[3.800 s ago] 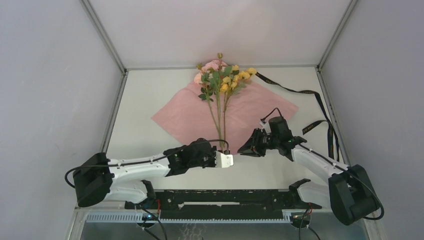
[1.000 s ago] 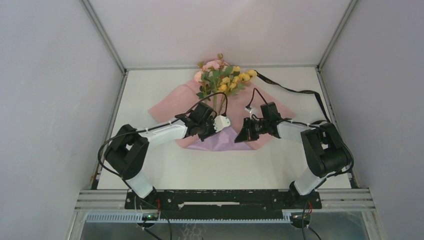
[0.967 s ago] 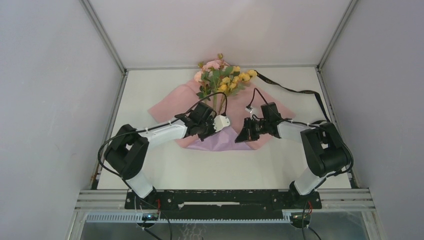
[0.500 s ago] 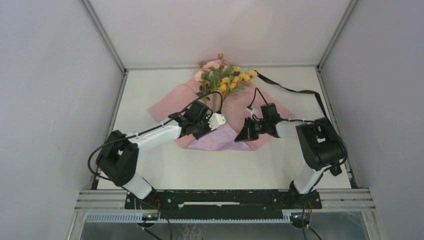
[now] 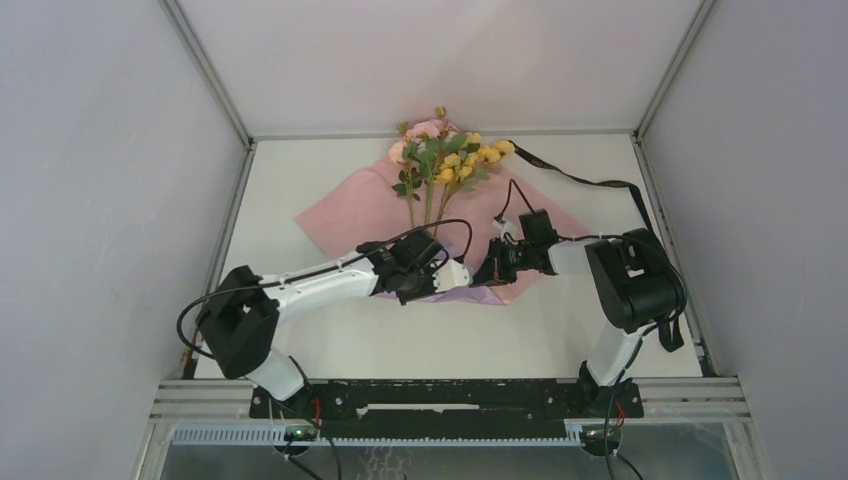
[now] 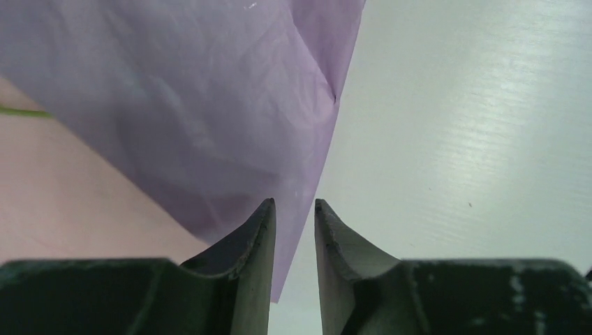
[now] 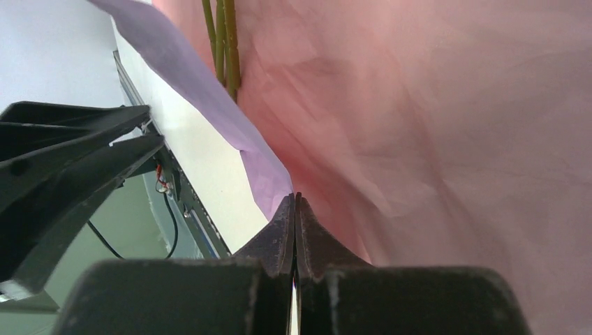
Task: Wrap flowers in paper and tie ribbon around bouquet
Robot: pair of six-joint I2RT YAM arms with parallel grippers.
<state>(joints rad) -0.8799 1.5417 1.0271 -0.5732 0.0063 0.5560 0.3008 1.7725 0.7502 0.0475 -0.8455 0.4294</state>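
Folding has begun: the paper (image 5: 340,215), mid-way across the worktop (image 5: 300,335) toward its far edge, has its near corner turned over the stems of the flowers (image 5: 440,160); the right gripper (image 7: 294,199) has just clamped shut on the fold's right end; the left gripper (image 6: 294,209) has dropped to the flap's near edge, jaws slightly parted, pinching nothing; the ribbon (image 5: 600,185) by the right edge lies untouched, its middle hidden behind the right arm (image 5: 625,275); stem ends covered.

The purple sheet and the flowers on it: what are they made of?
The paper looks like thin matte wrapping paper or tissue: fine creases, lilac on one face, pale pink on the other. The flowers seem artificial, perhaps plastic or fabric: straight, even green stems and uniform blossoms, but they are too small to be sure.
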